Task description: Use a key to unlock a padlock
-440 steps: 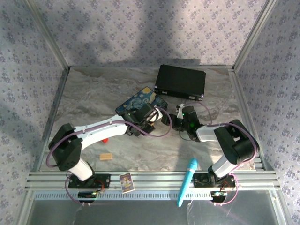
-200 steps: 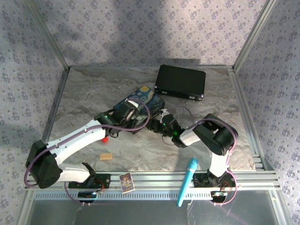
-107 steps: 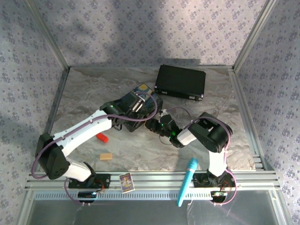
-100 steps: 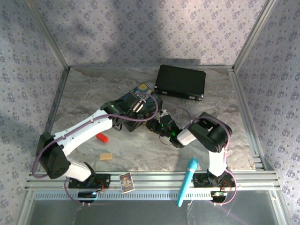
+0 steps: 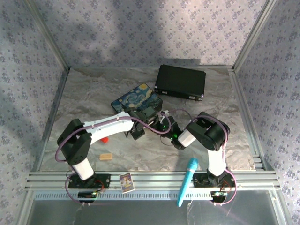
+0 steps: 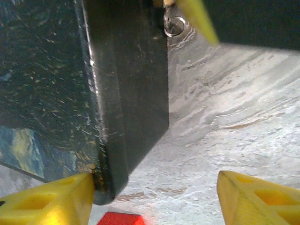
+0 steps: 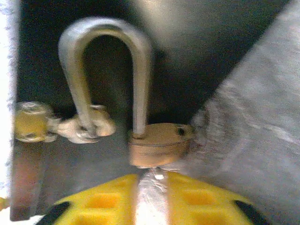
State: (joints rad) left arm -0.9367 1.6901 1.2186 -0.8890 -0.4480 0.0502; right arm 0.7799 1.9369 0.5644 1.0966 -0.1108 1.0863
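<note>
The padlock fills the right wrist view, a brass-gold body against the painted tin's dark side with a silver shackle. One shackle leg stands in the body; the other ends outside it and carries a small ring. My right gripper is shut on a silver key whose tip meets the padlock body. In the top view the right gripper sits mid-table. My left gripper is open, empty, low over the table just left of it.
A painted tin lies just behind the grippers, its dark edge close to the left fingers. A red block sits under the left gripper. A black case lies at the back, a wooden block and blue tool near the front.
My left gripper has pulled back off the painted tin toward the near side and now sits low beside the right gripper. The right gripper has moved left and slightly down.
</note>
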